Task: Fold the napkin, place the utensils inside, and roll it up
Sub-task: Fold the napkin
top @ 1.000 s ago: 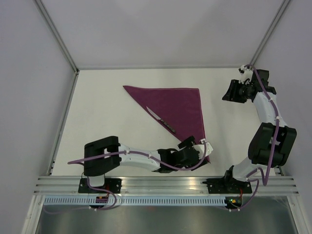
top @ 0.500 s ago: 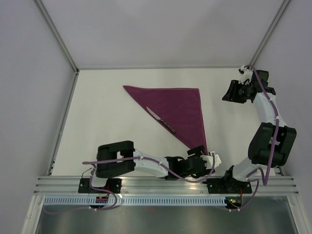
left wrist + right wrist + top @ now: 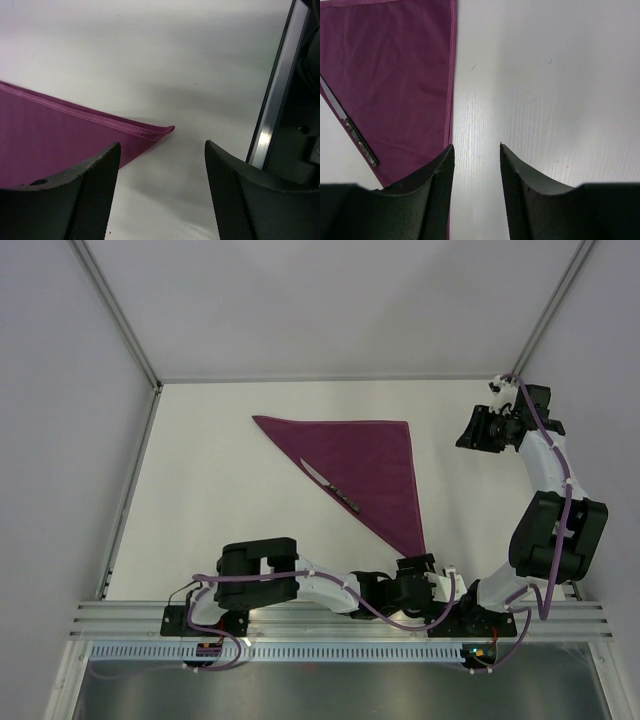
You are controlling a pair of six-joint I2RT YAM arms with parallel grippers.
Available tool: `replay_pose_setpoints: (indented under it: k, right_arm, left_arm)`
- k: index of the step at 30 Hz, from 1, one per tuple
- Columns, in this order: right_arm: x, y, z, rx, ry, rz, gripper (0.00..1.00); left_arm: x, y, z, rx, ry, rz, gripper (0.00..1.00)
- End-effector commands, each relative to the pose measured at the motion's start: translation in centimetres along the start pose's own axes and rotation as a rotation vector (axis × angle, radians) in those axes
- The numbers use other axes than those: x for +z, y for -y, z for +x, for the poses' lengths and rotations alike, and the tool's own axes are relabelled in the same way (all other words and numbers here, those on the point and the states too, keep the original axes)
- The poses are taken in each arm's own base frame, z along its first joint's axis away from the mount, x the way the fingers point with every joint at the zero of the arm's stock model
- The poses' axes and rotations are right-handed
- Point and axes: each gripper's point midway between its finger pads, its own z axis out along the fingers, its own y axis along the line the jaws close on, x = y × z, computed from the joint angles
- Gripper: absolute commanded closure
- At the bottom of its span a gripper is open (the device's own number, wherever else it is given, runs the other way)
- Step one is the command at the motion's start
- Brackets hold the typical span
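The purple napkin (image 3: 368, 462) lies flat on the table, folded into a triangle with one point toward the near edge. The knife (image 3: 330, 487), the only utensil in view, rests along its slanted left edge, blade pointing back-left. My left gripper (image 3: 428, 571) hovers low at the near edge just short of the napkin's near corner (image 3: 167, 130), open and empty (image 3: 162, 150). My right gripper (image 3: 478, 430) hangs high at the back right, open and empty (image 3: 476, 150), looking down on the napkin (image 3: 395, 75) and knife (image 3: 350, 127).
The aluminium rail (image 3: 340, 615) of the arm mount runs along the near edge and stands close beside the left gripper's right finger as a bright rail (image 3: 272, 110). White walls enclose the table on three sides.
The left arm has drawn back toward the near edge and swung right, coming to the napkin's near corner, which it now hides from above. Its jaws have narrowed a little. The right arm has not moved.
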Motion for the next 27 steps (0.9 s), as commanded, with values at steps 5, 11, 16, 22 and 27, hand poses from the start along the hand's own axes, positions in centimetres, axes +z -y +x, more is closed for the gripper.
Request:
replay_pose_setpoints:
  k: [5, 11, 16, 22, 27]
  right_arm:
    - [-0.9, -0.9, -1.0, -0.015, 0.052, -0.022, 0.54]
    - [-0.9, -0.9, -1.0, -0.013, 0.051, -0.025, 0.55]
    - [-0.9, -1.0, -1.0, -0.017, 0.049, -0.028, 0.55]
    - [-0.9, -1.0, -0.9, -0.018, 0.048, -0.028, 0.55]
    - [-1.0, -1.0, -0.9, -0.018, 0.051, -0.029, 0.56]
  left_arm:
    - [1.0, -0.6, -2.2, 0.028, 0.072, -0.054, 0.3]
    - [1.3, -0.5, -2.0, 0.029, 0.074, -0.057, 0.39]
    - [1.6, -0.4, -1.7, 0.039, 0.065, -0.06, 0.47]
    - [1.8, -0.4, -1.9, 0.036, 0.066, -0.063, 0.55]
    - [1.9, -0.6, -2.3, 0.034, 0.075, -0.071, 0.62]
